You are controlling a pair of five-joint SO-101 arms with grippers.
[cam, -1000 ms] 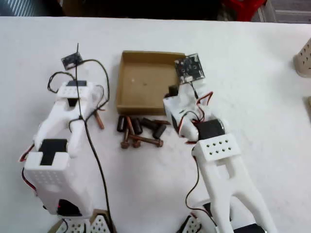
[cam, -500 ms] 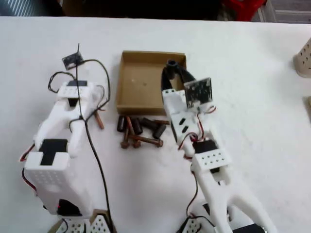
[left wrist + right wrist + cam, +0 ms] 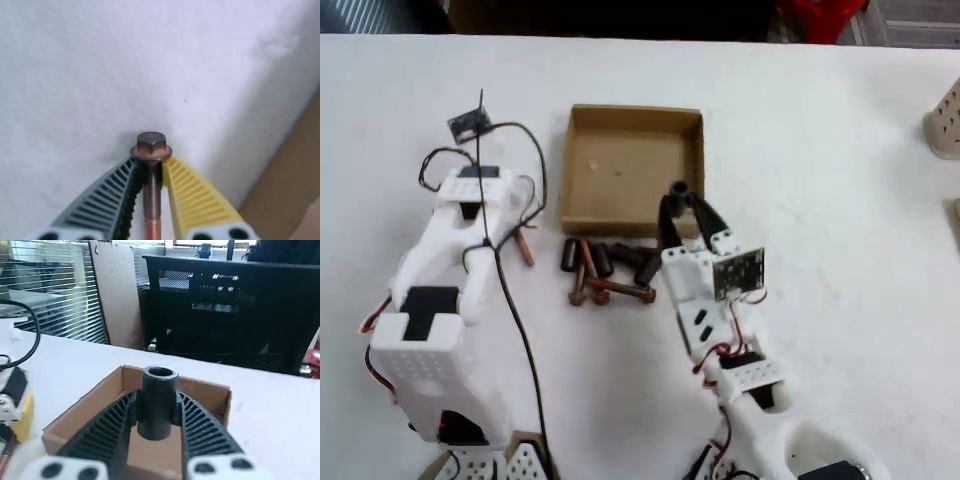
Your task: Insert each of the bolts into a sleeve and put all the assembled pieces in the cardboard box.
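Item: one bolt (image 3: pixel 151 146), shank clamped just under the head by the left gripper (image 3: pixel 151 167), left of the cardboard box (image 3: pixel 620 170). One sleeve (image 3: pixel 159 385), upright, pinched in the right gripper (image 3: pixel 156 399) over the box's near edge. Loose stock (image 3: pixel 605 270) (bolts, sleeves, mixed) lies between the arms. We judge insertion in hand; next we must align shank and bore.

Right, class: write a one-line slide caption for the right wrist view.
Right gripper grips a black sleeve, with the box just beyond.

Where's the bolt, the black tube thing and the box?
bolt (image 3: pixel 151 146): left wrist view, on its hex head.
sleeve (image 3: pixel 159 405): right wrist view, on its side wall.
cardboard box (image 3: pixel 620 170): high view, on its bare floor.
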